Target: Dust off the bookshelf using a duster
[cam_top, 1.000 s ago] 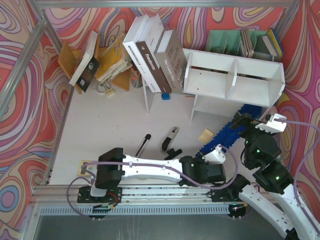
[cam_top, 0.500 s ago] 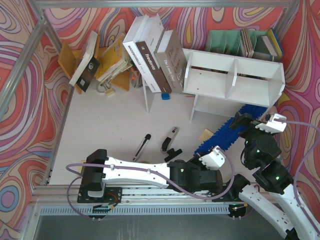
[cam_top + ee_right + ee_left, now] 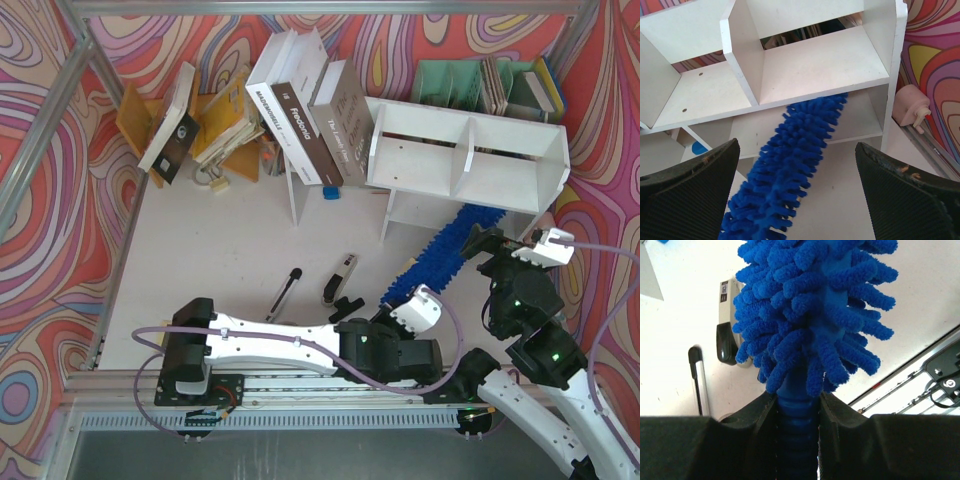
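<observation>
Swinging the duster round under the bookshelf, my left gripper clamped on its handle; right gripper gapes empty.

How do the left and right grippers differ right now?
The left gripper is shut on the handle of the duster; the right gripper is open, holding nothing. The left gripper aims the duster into the lower tier of the bookshelf; the right gripper only faces the shelf from nearby. Both have black fingers.
</observation>
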Available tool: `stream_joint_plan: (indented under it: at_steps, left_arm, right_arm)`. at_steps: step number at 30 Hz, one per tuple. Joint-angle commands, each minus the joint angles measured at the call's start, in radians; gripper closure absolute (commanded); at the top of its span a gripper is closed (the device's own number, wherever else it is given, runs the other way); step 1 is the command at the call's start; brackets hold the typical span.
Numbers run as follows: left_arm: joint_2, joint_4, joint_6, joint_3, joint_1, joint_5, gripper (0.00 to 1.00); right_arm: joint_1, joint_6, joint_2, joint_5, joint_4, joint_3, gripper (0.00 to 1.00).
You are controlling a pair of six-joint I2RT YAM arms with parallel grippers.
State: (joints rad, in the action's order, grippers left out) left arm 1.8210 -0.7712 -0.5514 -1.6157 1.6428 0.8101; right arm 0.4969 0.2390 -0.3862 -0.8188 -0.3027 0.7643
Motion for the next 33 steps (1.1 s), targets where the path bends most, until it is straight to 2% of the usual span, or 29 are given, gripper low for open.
stream_joint_plan:
  at_steps: [1,11,16,23,27,33]
  left_arm:
    - [-0.052,-0.069,-0.169,0.017,-0.008,0.105,1.00]
    - [-0.160,-0.193,-0.437,0.161,-0.010,0.206,1.00]
    - [-0.142,-0.141,-0.366,0.144,-0.017,0.177,1.00]
    - [-0.041,-0.124,-0.229,0.010,-0.018,0.135,1.00]
    - [-0.021,-0.149,-0.240,-0.009,-0.021,0.141,1.00]
    - [-0.067,-0.211,-0.354,0.041,-0.052,0.146,1.00]
  right_arm:
    - [-0.001,-0.009,0.009,-0.016,0.029,-0.007,0.14]
    - [-0.002,-0.009,0.002,-0.011,0.033,-0.007,0.14]
    - [-0.001,-0.009,-0.004,-0.010,0.034,-0.005,0.14]
    - [-0.003,-0.005,-0.003,-0.011,0.030,-0.004,0.14]
    - [-0.001,0.008,0.000,-0.011,0.018,0.004,0.14]
    - [-0.001,0.041,-0.010,-0.014,-0.010,0.028,0.14]
